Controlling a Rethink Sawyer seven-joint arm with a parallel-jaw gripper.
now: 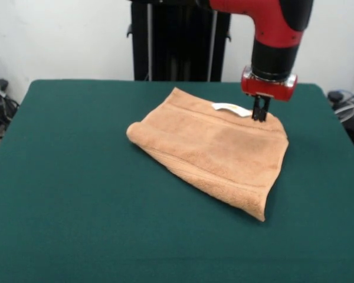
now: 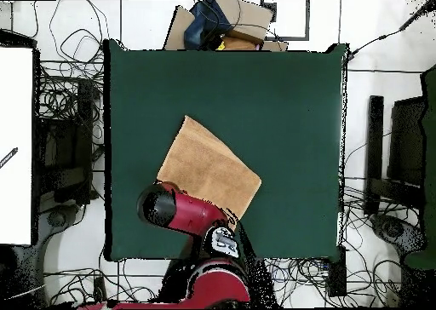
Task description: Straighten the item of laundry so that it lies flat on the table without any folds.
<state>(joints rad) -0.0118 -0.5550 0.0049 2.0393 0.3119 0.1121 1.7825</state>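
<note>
The item of laundry [image 1: 215,147] is a tan towel lying folded over on itself on the green table [image 1: 76,194], with a rounded fold along its left edge and a white tag [image 1: 230,108] at its far edge. My gripper [image 1: 259,117] stands at the towel's far right corner, just right of the tag, with its tips just above the cloth and shut on nothing. In the overhead view the towel [image 2: 209,169] lies as a slanted rectangle on the table [image 2: 289,111]. The red arm [image 2: 183,211] covers its lower left corner and hides the gripper there.
Cables, boxes and dark equipment [image 2: 226,25] surround the table on the floor. A white surface [image 2: 15,145] lies beyond the table's left side in the overhead view.
</note>
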